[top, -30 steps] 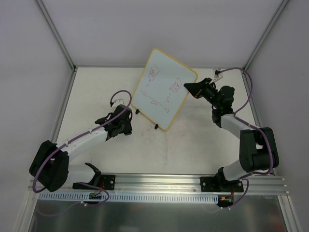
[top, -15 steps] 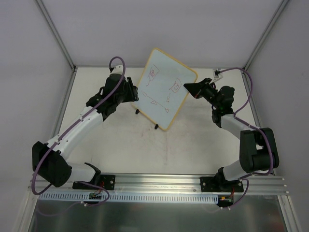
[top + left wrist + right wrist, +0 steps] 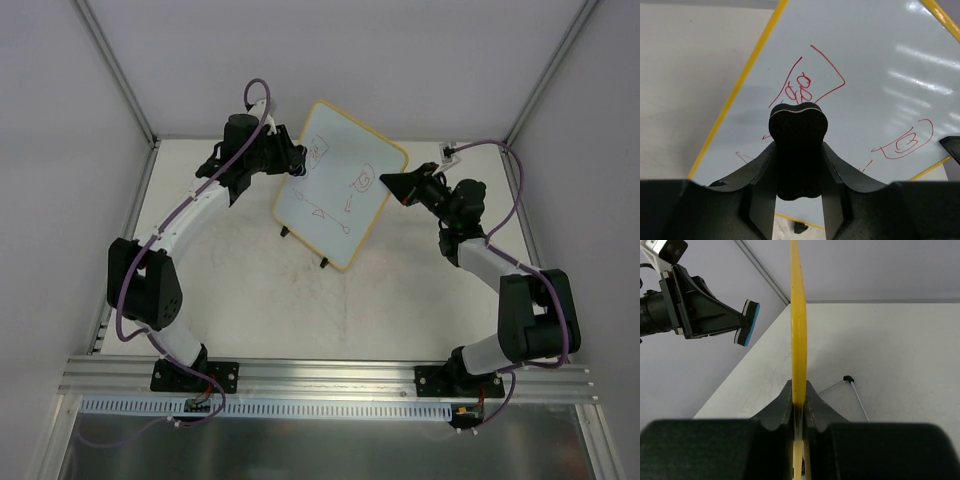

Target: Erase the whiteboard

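The whiteboard (image 3: 340, 190) has a yellow frame and red doodles, and stands tilted at the table's back centre. My right gripper (image 3: 392, 183) is shut on the board's right edge. In the right wrist view the frame (image 3: 798, 315) shows edge-on between the shut jaws of that gripper (image 3: 799, 390). My left gripper (image 3: 297, 160) is at the board's upper left and shut on a black eraser (image 3: 798, 125). The eraser's blue pad (image 3: 749, 322) faces the board with a gap between them. The left wrist view shows the board (image 3: 875, 75) just beyond the left gripper (image 3: 798, 165).
The board's two black feet (image 3: 285, 231) (image 3: 323, 263) are at its lower edge. Grey enclosure walls close in the back and sides. A white camera mount sits on my right arm. The board's stand of thin white rods with a black foot is behind it.
My left arm swung from the table's left-centre up and back to the board's upper left, carrying the eraser. The board and the right arm have not moved.
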